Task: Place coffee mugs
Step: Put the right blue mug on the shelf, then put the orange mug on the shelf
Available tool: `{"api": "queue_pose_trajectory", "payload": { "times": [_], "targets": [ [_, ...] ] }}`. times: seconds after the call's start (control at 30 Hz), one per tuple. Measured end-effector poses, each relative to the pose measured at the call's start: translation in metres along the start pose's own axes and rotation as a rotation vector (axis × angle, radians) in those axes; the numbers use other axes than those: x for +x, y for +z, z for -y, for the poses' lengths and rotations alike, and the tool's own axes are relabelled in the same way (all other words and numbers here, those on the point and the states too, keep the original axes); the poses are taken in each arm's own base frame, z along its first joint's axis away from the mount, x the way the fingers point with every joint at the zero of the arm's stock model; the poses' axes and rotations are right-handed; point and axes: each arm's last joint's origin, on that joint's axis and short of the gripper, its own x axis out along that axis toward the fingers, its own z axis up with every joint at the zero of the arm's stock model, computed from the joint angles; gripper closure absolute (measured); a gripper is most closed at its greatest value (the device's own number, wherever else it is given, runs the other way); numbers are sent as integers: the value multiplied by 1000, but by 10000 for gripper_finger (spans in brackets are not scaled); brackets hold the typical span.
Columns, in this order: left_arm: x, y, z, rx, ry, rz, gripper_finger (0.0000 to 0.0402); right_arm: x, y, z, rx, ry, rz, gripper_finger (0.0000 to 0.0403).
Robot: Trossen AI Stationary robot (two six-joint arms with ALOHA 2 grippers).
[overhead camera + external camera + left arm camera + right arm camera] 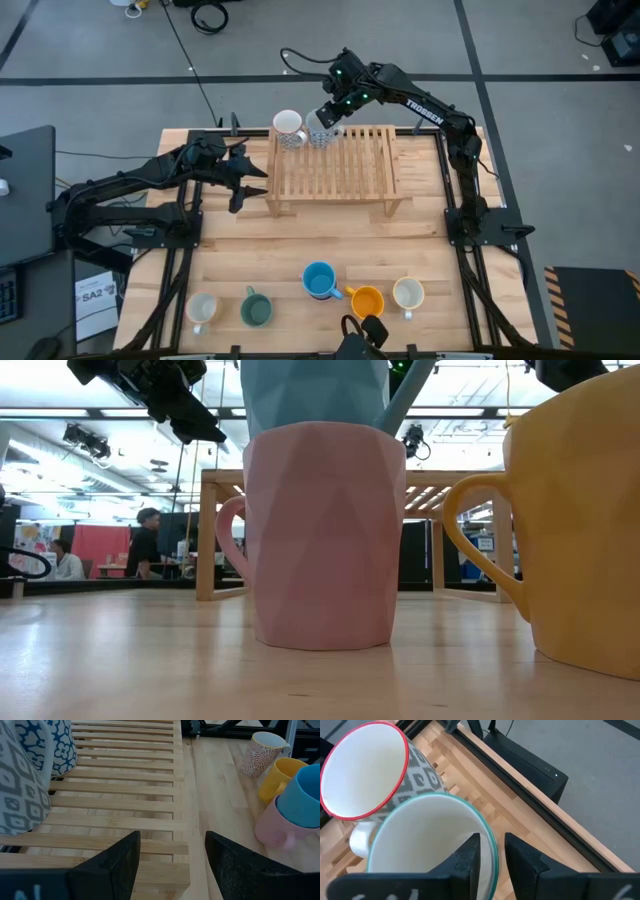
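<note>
Grey floor all round a pale wooden table (330,255), with a slatted wooden rack (335,165) in the upper middle of the high view. Right gripper (325,115) at the rack's upper left corner, fingers astride the rim of a blue-patterned mug (318,135) with a teal lip, one finger inside and one outside; whether pinching or just loosened, cannot tell. Just beside it, a grey-patterned mug (288,127) with a red rim. Left gripper (243,180) off the rack's left edge, fingers spread wide, nothing between them. Along the lower edge of the high view: a cream mug (203,309), a dark green mug (256,308), a blue mug (319,280) stacked in a pink mug (320,535) that is hidden from above, an orange mug (367,301), and a white mug (408,293). Blue mug cut off at the top of the low view, orange mug at the right edge; people in the far room too small to make out.
</note>
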Motion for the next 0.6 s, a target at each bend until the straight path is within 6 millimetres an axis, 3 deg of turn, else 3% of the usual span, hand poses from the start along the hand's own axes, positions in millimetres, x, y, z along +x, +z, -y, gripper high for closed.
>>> {"api": "queue_pose_trajectory", "payload": {
  "times": [0.6],
  "targets": [
    [0, 0, 0, 0, 0, 0, 171, 0, 0, 0, 0, 0, 1, 254]
  ]
}}
